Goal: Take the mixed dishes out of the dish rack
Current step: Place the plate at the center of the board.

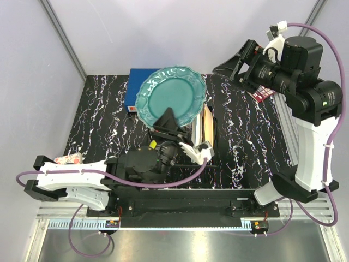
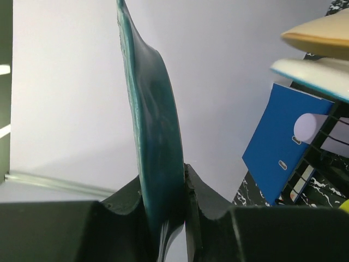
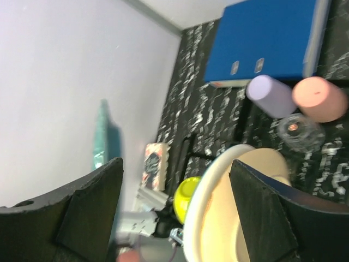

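My left gripper is shut on the near rim of the teal plate and holds it roughly flat above the table. In the left wrist view both fingers clamp the plate edge-on. The peach plate and a white plate stand in the black dish rack, which my left arm mostly hides. My right gripper is open and empty, high at the back right. Its view shows the yellow bowl, lilac cup, salmon-pink cup, clear glass and peach plate.
The blue binder lies at the back behind the rack and shows in the right wrist view. A small red-patterned item lies at the table's left edge, another at the right. Grey walls close in three sides.
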`<action>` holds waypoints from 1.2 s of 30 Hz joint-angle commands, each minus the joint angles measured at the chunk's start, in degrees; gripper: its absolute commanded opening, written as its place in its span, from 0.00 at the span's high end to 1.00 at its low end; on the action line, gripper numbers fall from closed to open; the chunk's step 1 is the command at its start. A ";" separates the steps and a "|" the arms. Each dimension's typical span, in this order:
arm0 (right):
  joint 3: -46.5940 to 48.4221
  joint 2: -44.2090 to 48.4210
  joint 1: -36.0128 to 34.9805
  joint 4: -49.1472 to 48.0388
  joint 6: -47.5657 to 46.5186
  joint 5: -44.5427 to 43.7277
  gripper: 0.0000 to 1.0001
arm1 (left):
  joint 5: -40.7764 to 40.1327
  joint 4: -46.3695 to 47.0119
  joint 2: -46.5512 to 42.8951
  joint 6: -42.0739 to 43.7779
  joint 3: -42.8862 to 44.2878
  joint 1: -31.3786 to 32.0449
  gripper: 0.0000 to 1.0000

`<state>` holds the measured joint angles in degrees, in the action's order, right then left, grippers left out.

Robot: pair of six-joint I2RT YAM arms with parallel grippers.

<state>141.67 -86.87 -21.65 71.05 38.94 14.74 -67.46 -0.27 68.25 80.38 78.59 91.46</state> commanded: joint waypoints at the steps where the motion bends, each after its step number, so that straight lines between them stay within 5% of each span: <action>1: 3.09 -0.84 0.64 -4.25 2.46 10.04 0.12 | 5.58 2.20 -0.31 1.80 1.83 0.12 1.00; 13: 0.46 -2.34 0.73 -5.66 3.43 21.81 0.14 | 6.99 1.24 2.59 0.83 4.12 -0.40 1.00; 23: -7.27 0.91 0.38 -1.97 0.35 20.94 0.17 | 7.69 4.23 4.08 2.50 6.66 -0.41 1.00; 36: -14.14 3.46 -0.32 -3.63 -0.44 23.40 0.38 | 10.68 5.63 4.61 3.12 5.79 0.47 1.00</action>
<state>127.98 -84.77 -21.37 69.52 39.90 35.48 -59.66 -2.96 74.13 80.58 81.84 91.55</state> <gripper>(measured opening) 0.631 0.242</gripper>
